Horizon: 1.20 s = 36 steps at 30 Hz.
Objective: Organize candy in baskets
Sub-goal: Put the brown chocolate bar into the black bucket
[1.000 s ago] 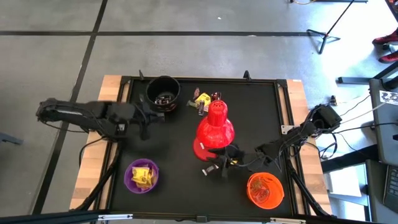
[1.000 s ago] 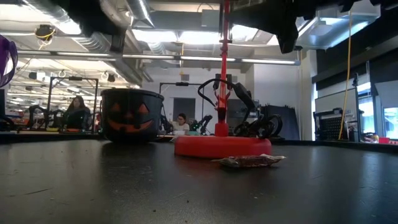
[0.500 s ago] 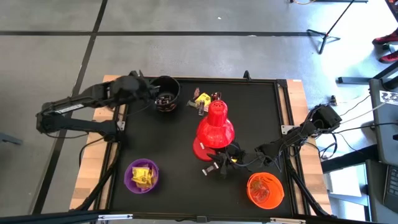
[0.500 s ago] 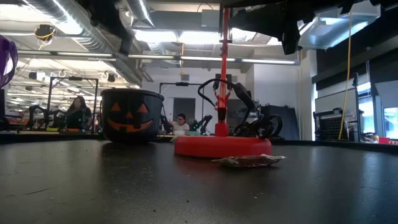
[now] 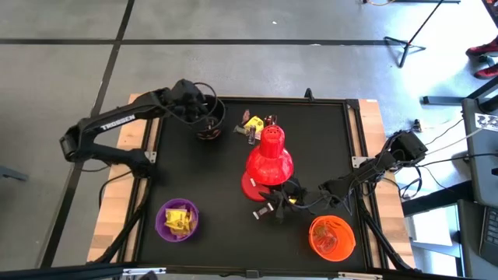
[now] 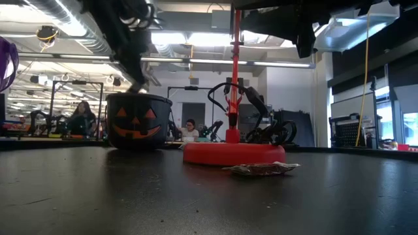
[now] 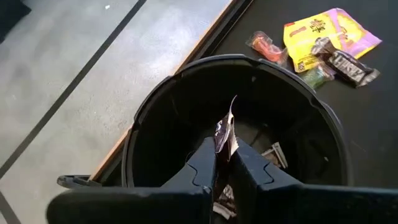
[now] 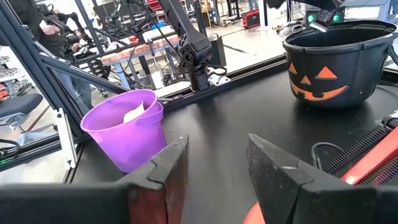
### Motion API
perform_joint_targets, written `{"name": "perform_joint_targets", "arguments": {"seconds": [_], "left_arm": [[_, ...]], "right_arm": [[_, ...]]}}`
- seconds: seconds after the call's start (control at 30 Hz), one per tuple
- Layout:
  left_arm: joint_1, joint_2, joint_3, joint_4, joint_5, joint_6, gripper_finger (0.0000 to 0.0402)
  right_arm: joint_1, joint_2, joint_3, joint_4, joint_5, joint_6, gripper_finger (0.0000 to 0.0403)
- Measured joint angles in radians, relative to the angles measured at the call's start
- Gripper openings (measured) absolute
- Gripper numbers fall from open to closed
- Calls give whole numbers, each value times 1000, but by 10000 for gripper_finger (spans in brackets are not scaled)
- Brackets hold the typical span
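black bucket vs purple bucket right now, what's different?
The black bucket has an orange pumpkin face; the purple bucket is plain. The black bucket holds dark and silvery sweets; the purple bucket holds yellow ones. The left gripper is over the black bucket, shut on a dark candy; no gripper is at the purple bucket. Both are small round buckets of like size, upright on the table.

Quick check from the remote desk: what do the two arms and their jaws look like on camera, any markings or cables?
Both arms are dark, jointed and slim. The left arm carries white TROSSEN lettering along one link, with black cables looping near its wrist. Its gripper has two black, wedge-shaped fingers. The right arm trails black cables, and its gripper has broad, dark, angular fingers.
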Motion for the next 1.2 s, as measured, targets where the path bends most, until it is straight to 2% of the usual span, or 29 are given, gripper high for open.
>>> {"name": "perform_joint_targets", "arguments": {"seconds": [0.2,0.47,0.6,0.67,0.77,0.87,0.97,1.1,1.2], "left_arm": [[22,33,0,59,-3,0,27],[21,33,0,67,-5,2,121],[13,32,0,65,5,1,154],[4,27,6,60,64,-1,159],[-22,7,26,63,224,-12,159],[-78,-18,42,102,345,-56,156],[-171,-52,43,179,401,-88,153],[-328,-80,44,252,394,-114,152],[-454,-85,44,302,333,-130,152]], "right_arm": [[0,0,0,0,0,0,156],[0,0,0,0,0,0,156],[0,0,0,0,1,0,156],[0,0,0,0,1,0,156],[0,0,0,-9,1,0,156],[-6,0,0,-22,16,0,156],[-14,0,0,-27,20,5,156],[-21,0,0,-26,19,8,156],[-21,0,0,-27,19,8,156]]}}
